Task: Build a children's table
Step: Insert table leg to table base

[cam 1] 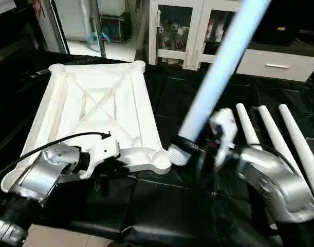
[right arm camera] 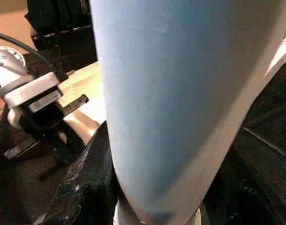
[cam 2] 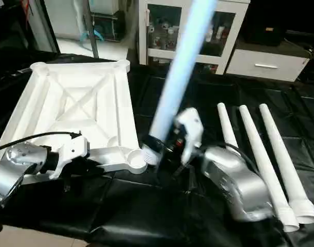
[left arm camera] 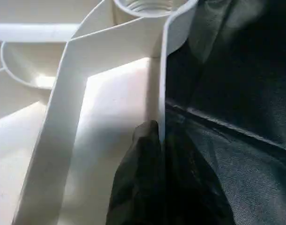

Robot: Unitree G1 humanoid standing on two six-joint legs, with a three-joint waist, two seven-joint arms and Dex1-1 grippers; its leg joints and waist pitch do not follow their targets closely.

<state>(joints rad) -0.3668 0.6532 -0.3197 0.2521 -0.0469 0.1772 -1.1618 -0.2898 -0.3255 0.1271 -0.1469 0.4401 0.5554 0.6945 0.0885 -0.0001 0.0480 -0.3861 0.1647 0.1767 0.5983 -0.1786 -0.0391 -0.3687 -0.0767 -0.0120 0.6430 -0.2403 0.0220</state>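
pinching the top's (cam 1: pixel 95 110) near rim, the left pincer (cam 1: pixel 111 165) is pressed together; the right pincer (cam 2: pixel 169 146) clamps a raised leg (cam 1: pixel 221 72).

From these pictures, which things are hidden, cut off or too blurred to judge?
- Held leg: its top is cut off by the upper edge in both eye views, and it is blurred.
- Right hand: its fingers are blurred in the eye views.
- Three spare legs: the right forearm hides part of the nearest one.
- Table top: its near edge is hidden under the left hand.
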